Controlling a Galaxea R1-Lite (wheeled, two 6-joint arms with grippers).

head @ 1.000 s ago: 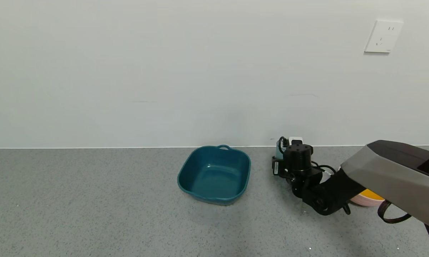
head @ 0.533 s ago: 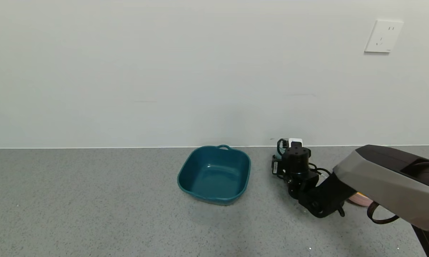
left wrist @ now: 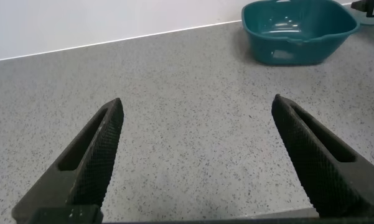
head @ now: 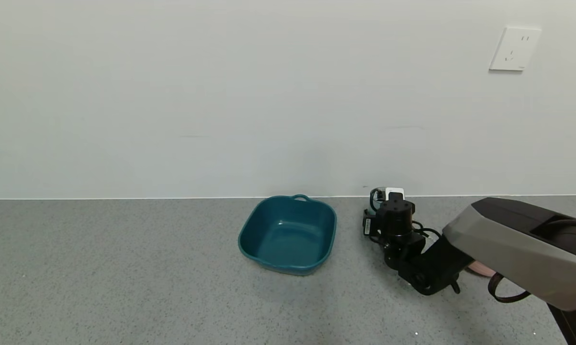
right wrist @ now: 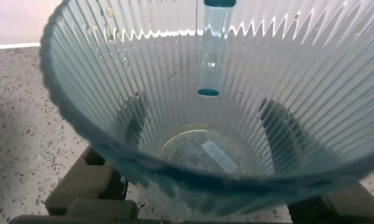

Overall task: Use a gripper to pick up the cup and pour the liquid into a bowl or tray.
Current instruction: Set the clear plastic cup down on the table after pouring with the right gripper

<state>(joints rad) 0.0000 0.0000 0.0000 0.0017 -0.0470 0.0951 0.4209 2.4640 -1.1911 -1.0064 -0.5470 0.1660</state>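
My right gripper [head: 381,202] reaches to the back of the counter near the wall and is shut on the cup [right wrist: 112,74]. In the right wrist view the ribbed blue-green cup fills the frame, upright, with my dark fingers [right wrist: 132,118] showing through its walls on both sides. The cup holds no liquid, only a faint yellowish ring at its base. In the head view the wrist hides the cup almost wholly. Only a sliver of the pink bowl [head: 479,271] shows under my right arm, and the orange liquid is hidden. My left gripper [left wrist: 196,112] is open and empty over bare counter.
The square dark teal tray [head: 288,235] stands empty left of my right gripper; it also shows far off in the left wrist view [left wrist: 299,28]. The white wall runs close behind the cup. A wall socket [head: 514,49] sits high at the right.
My right arm has sunk lower and shifted slightly left with the cup. The arm now covers the bowl's orange liquid, which showed a second ago.
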